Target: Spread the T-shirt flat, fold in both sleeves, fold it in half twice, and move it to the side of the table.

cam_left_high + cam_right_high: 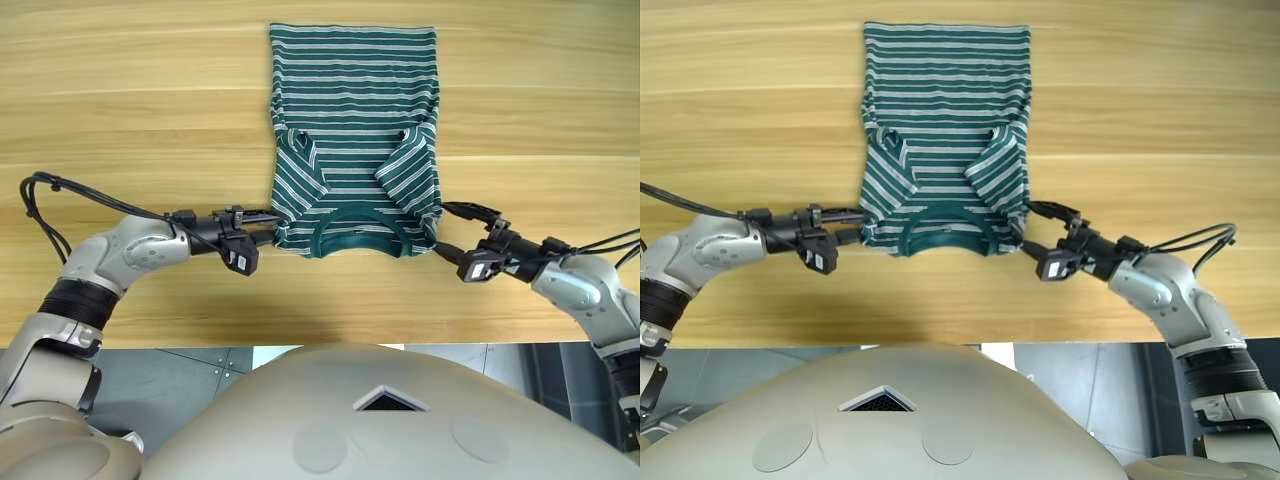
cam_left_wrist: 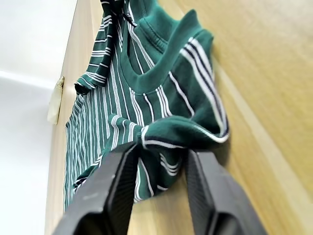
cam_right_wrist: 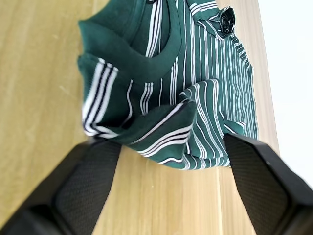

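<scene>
**A:** Left wrist view, nearest thing first: how does the left pincer [image 2: 162, 156] stand?

**B:** Released, though only partway. Its two dark fingers [image 2: 115, 188] sit either side of the near left shoulder corner of the T-shirt [image 1: 350, 100], with a bunched fold of cloth between them. Whether the pads press that cloth, I cannot tell.

**A:** And the right pincer [image 1: 443, 227]?

**B:** Released wide. It lies low over the desk [image 1: 130, 100] at the opposite shoulder corner, and the striped fold sits in the gap between its fingers.

**A:** Where is the garment itself?

**B:** Flat on the wooden desk, about midway between the two arms. It is dark green with white stripes. The collar [image 1: 352, 228] faces the robot, on the nearer part of the desk.

**A:** Sleeves?

**B:** Both are turned in over the chest. The left sleeve [image 1: 300, 160] and the right sleeve [image 1: 408, 165] slant toward each other just beyond the collar, not quite meeting.

**A:** Farther out?

**B:** The body runs straight away from the robot as a narrow rectangle. The hem [image 1: 352, 30] lies at the far end, parallel with the desk's grain.
</scene>
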Controlling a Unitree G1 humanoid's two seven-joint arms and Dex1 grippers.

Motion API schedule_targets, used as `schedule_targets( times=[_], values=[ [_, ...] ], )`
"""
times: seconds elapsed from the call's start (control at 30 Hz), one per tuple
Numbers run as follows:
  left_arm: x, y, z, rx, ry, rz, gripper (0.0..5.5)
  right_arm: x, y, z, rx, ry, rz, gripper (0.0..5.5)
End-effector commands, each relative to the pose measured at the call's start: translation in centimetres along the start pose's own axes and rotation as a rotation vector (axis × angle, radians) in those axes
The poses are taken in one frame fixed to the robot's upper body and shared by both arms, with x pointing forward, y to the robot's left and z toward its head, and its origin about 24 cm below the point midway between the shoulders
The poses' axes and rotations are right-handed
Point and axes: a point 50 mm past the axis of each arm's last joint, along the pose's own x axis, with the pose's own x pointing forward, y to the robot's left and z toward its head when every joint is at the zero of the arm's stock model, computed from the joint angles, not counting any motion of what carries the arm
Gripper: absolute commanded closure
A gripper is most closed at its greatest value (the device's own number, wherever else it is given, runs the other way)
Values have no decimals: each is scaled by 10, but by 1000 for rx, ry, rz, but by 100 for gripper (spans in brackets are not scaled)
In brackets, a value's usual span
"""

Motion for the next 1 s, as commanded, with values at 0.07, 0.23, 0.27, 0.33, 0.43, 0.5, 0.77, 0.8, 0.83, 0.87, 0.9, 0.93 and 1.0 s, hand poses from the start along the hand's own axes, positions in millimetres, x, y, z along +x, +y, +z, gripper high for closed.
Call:
schedule_targets(
  times=[0.07,0.23,0.27,0.33,0.43,0.5,0.77,0.8,0.83,0.87,0.9,0.93,1.0],
  values=[
    [7,-38,1,-62,14,-202,463,8,23,-9,-7,36,187,167],
    [9,-38,1,-66,10,-200,516,9,25,-8,-7,17,214,254],
    [9,-37,1,-66,9,-198,523,9,26,-8,-6,12,221,269],
    [10,-37,1,-64,7,-195,541,10,27,-8,-5,5,231,310],
    [12,-35,0,-60,6,-196,547,10,29,-7,1,3,230,353],
    [13,-35,-1,-63,5,-197,548,9,31,-8,9,7,222,391],
    [14,-42,-2,-122,-2,-180,548,8,28,-9,14,12,176,545],
    [14,-42,-1,-128,-7,-175,548,8,28,-9,17,13,171,550],
    [14,-43,-1,-135,-13,-170,548,8,28,-9,17,12,167,550],
    [14,-43,0,-140,-17,-167,548,9,28,-9,19,10,159,550],
    [14,-44,0,-146,-19,-165,548,10,27,-9,19,7,153,550],
    [15,-45,0,-152,-21,-165,548,11,27,-9,18,5,148,550],
    [14,-49,3,-179,-35,-159,548,12,25,-9,15,2,145,550]
  ],
)
